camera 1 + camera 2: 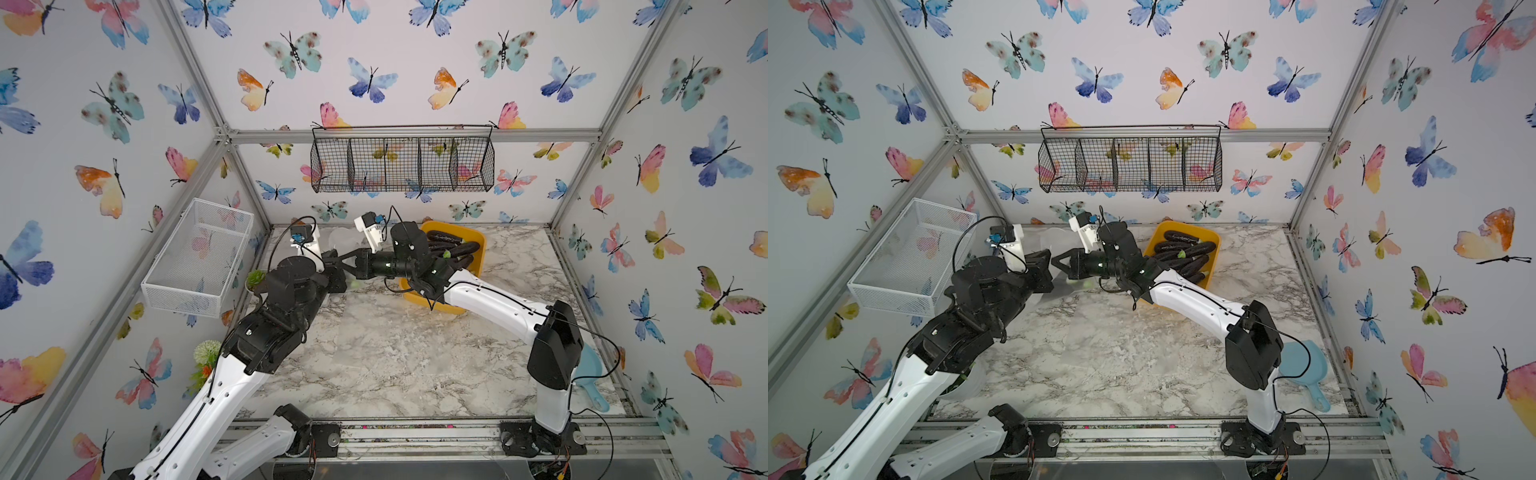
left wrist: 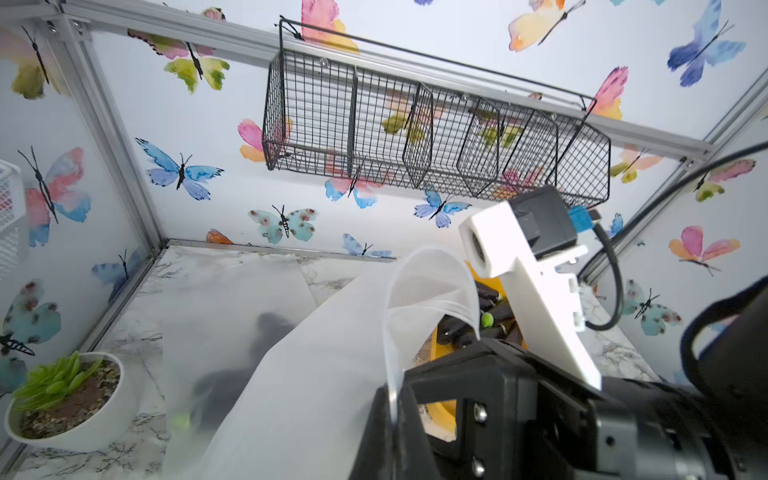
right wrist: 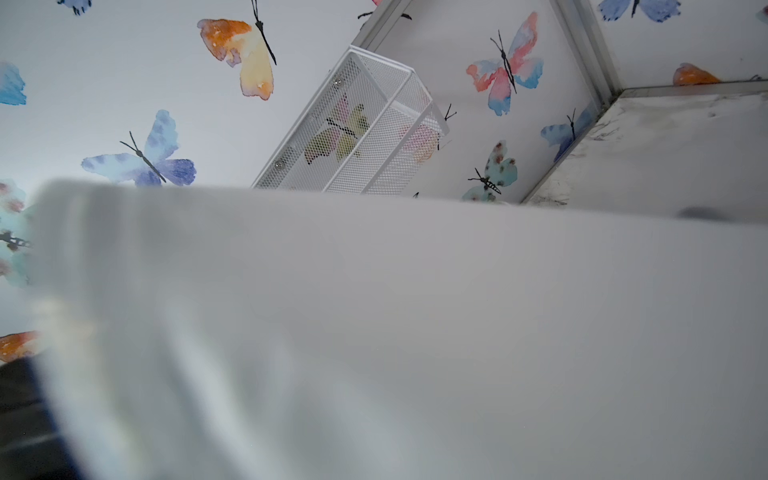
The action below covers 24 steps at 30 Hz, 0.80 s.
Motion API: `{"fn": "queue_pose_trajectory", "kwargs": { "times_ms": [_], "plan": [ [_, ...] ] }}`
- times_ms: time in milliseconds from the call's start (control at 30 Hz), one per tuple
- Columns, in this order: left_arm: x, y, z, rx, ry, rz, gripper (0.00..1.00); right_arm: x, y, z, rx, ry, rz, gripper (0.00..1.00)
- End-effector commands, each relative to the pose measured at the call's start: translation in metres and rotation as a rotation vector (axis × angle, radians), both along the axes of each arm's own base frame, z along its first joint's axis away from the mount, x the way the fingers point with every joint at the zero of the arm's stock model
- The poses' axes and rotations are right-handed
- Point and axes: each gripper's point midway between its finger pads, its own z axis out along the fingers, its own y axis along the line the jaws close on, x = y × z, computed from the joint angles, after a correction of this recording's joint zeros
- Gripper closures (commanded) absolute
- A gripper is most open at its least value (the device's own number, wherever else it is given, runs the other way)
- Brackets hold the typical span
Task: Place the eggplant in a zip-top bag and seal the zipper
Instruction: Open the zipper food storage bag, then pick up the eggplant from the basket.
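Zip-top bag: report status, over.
Left gripper: jaws shut on zip-top bag rim. Right gripper: jaws shut at mouth, grip unseen. No eggplant inside; mouth unsealed. Yellow bin beside, not blocking.

Text: none legible in any view.
Zip-top bag (image 2: 324, 353): no print legible.
Arm housings (image 1: 555, 345): no brand or number legible.
Yellow bin (image 1: 478, 240): no label legible.

We see a desk (image 1: 395, 365) of white marble with grey veins. The bin (image 1: 480, 253) is yellow, its eggplants (image 1: 446, 237) dark purple with green tips. The zip-top bag (image 2: 316, 374) is a milky, translucent white. The wire basket (image 1: 403, 166) is black, the mesh basket (image 1: 195, 257) white. Pastel watercolour butterflies cover the white walls (image 1: 415, 108); the scoop (image 1: 590, 374) is light blue.
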Motion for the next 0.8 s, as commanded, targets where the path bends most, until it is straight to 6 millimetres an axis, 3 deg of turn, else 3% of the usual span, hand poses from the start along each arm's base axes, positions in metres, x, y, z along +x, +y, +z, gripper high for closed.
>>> {"fn": "queue_pose_trajectory", "kwargs": {
  "times_ms": [0, 167, 267, 333, 400, 500, 667, 767],
  "plan": [
    [0.0, -0.013, -0.074, 0.123, 0.2, -0.041, 1.0, -0.005, -0.016, -0.083, -0.109, 0.172, -0.006, 0.96],
    [-0.01, -0.05, -0.17, 0.046, 0.42, -0.171, 1.0, -0.012, -0.069, -0.18, -0.262, 0.326, -0.121, 0.97],
    [-0.016, -0.064, -0.213, 0.003, 0.521, -0.201, 1.0, -0.019, -0.085, -0.21, -0.337, 0.364, -0.14, 0.93],
    [-0.017, -0.072, -0.225, -0.029, 0.541, -0.218, 1.0, -0.024, -0.091, -0.216, -0.357, 0.372, -0.14, 0.88],
    [-0.017, -0.077, -0.231, -0.053, 0.541, -0.233, 1.0, -0.025, -0.093, -0.211, -0.349, 0.355, -0.136, 0.74],
    [-0.015, -0.084, -0.235, -0.067, 0.549, -0.255, 1.0, -0.021, -0.096, -0.195, -0.355, 0.29, -0.149, 0.65],
    [-0.015, -0.093, -0.249, -0.084, 0.59, -0.283, 1.0, -0.01, -0.11, -0.173, -0.394, 0.217, -0.188, 0.6],
    [-0.015, -0.095, -0.252, -0.096, 0.596, -0.282, 1.0, 0.001, -0.129, -0.169, -0.43, 0.211, -0.241, 0.6]
  ]
}}
